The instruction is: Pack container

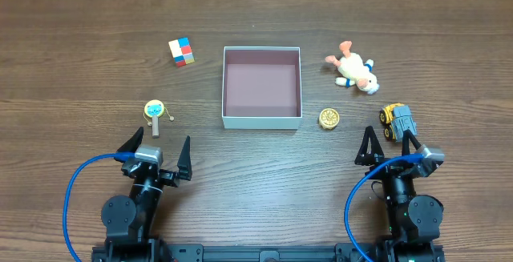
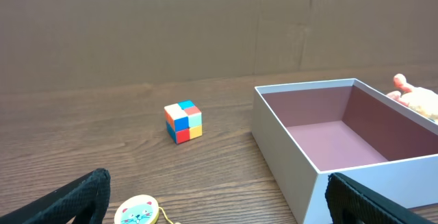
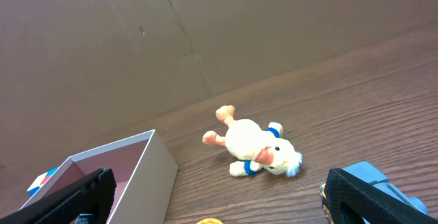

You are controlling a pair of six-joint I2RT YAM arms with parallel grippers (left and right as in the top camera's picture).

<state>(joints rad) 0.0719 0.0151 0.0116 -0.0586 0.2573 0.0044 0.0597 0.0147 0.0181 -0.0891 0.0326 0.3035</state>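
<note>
The container (image 1: pixel 261 120) is a square white box with a mauve inside, empty, at the table's middle; it also shows in the left wrist view (image 2: pixel 287 162) and the right wrist view (image 3: pixel 147 176). Around it lie a coloured cube (image 1: pixel 182 52) (image 2: pixel 183 122), a round cat-face toy with a string (image 1: pixel 155 110) (image 2: pixel 139 212), a plush duck (image 1: pixel 354 69) (image 3: pixel 256 148), a small gold disc (image 1: pixel 329 118) and a yellow-grey toy truck (image 1: pixel 398 121) (image 3: pixel 369 183). My left gripper (image 1: pixel 158 153) (image 2: pixel 219 210) is open and empty, near the cat-face toy. My right gripper (image 1: pixel 391 148) (image 3: pixel 219 207) is open and empty, just before the truck.
The wooden table (image 1: pixel 80 70) extends around the objects. A brown board wall (image 2: pixel 205 25) stands behind the table. Blue cables (image 1: pixel 72 198) loop beside both arm bases at the front edge.
</note>
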